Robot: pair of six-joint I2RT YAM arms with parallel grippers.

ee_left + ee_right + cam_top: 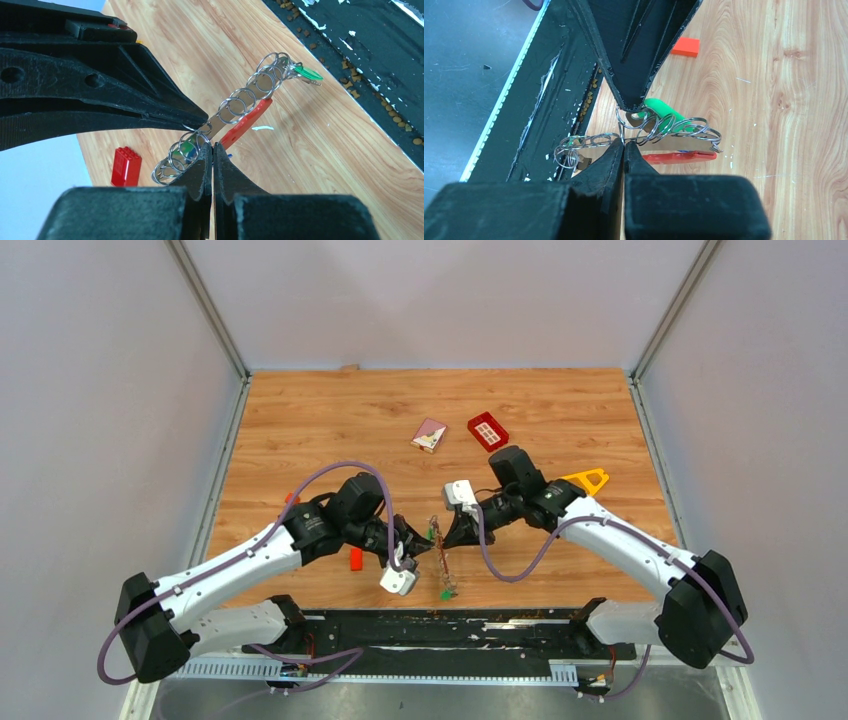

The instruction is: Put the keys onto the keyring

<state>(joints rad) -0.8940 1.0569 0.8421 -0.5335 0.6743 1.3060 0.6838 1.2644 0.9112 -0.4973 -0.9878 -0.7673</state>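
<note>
From above, the left end effector point(420, 547) and right end effector point(449, 536) meet almost tip to tip over the counter point(300, 420). The keyring point(441, 565) runs from between them back toward the arm bases, with a green key point(447, 593) at its far end. Well beyond the right end effector lies a red tray point(488, 430); its cells are too small to read, though no key shows in it. In the left wrist view, the left end effector point(213, 149) is clenched on a wire loop of the keyring point(245, 95). A near key point(187, 148), also green, sits among the loops right at the tips, and the red bar point(245, 125) is just past them. In the right wrist view, the right end effector point(624, 144) is likewise pinched shut on a loop, with the left one's tip just above it. The step looks like threading a key onto a loop. The next move probably calls for the left end effector to let go of its loop while the other end effector holds the chain firm.
</note>
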